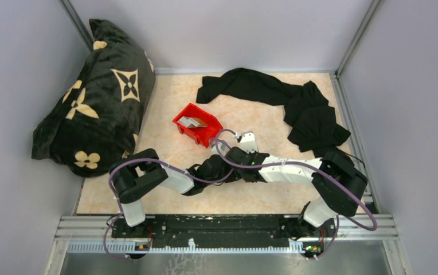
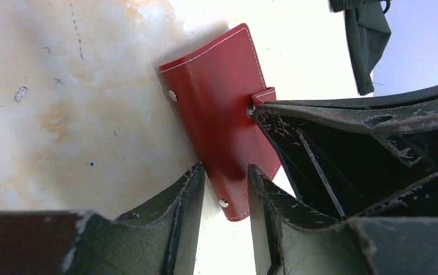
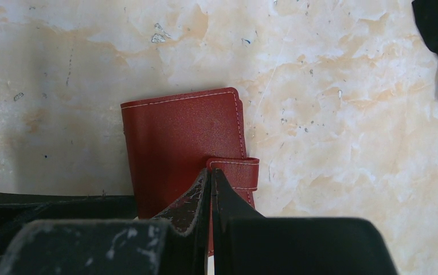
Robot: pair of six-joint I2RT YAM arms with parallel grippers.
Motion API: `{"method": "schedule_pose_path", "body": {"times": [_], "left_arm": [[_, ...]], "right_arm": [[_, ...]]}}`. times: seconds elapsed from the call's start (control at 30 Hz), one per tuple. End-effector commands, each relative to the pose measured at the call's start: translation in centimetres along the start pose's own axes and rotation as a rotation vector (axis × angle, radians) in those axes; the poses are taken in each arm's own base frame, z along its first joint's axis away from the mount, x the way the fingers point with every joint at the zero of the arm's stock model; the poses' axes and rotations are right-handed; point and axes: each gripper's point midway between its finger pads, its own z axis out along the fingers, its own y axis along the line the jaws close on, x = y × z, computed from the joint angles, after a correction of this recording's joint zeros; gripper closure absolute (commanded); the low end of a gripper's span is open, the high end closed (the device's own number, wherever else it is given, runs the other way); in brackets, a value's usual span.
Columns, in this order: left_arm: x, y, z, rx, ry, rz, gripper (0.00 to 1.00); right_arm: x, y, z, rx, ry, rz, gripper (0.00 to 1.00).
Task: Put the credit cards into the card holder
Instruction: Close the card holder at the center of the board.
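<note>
Two claws meet the card holder [image 2: 216, 114]: left claw [image 2: 225, 169] half-open astride its end, right claw [image 3: 211, 173] shut against its snap tab [image 3: 241, 172].

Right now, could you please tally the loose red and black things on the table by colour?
Red: 2 (bright red plastic bin, dark red leather card holder)
Black: 2 (black plush cushion with cream flowers, crumpled black cloth)
Total: 4

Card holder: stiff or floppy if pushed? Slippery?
Probably fairly stiff: the closed card holder lies flat with crisp stitched edges. Its smooth cover may slide on the polished table when pushed. The strap looks snapped, so it likely won't flop open.
</note>
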Motion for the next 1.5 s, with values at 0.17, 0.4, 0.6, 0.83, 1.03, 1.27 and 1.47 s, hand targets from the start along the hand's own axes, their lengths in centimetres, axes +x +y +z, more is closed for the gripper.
{"method": "schedule_pose_path", "body": {"times": [0.17,0.4,0.6,0.83,1.03,1.27,1.47], "left_arm": [[6.5,9.6,-2.0,-0.306,0.234,0.094,0.57],[6.5,9.7,-2.0,-0.313,0.235,0.093,0.58],[6.6,9.8,-2.0,-0.318,0.237,0.093,0.6],[6.6,9.9,-1.9,-0.322,0.239,0.093,0.62],[6.6,9.8,-1.9,-0.321,0.241,0.093,0.63],[6.6,9.8,-1.9,-0.32,0.24,0.094,0.63],[6.6,9.7,-1.8,-0.32,0.241,0.094,0.63]], "right_arm": [[0.3,0.4,-0.7,-0.031,0.024,-0.011,1.0],[-0.4,0.3,-1.2,-0.033,0.006,-0.006,1.0],[-0.8,0.0,-1.4,-0.03,-0.006,-0.001,1.0],[-1.0,0.0,-1.6,-0.03,-0.013,0.003,1.0],[-0.9,0.0,-1.5,-0.032,-0.008,-0.001,1.0],[-0.2,0.3,-1.2,-0.04,0.015,-0.01,1.0],[1.0,0.6,-0.8,-0.048,0.055,-0.024,1.0]]}}
